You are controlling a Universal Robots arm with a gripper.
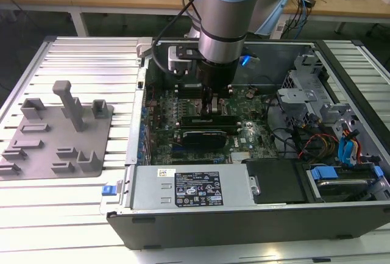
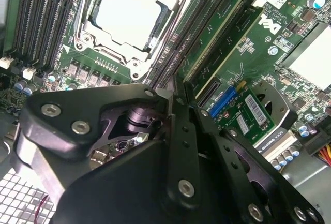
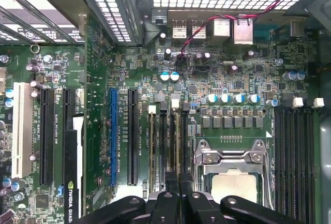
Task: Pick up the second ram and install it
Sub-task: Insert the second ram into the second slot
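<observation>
While low over the motherboard (image 1: 201,124), jaws seemingly closed on second ram (image 3: 172,146), beside CPU socket (image 3: 235,177).

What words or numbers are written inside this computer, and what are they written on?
Sticker on the grey power supply box, exterior view: many lines of print, too small to read.
White lettering printed on the motherboard beside its slots, first wrist view: too small to read.
White label on the small green card, second wrist view: blurred, not readable.
</observation>
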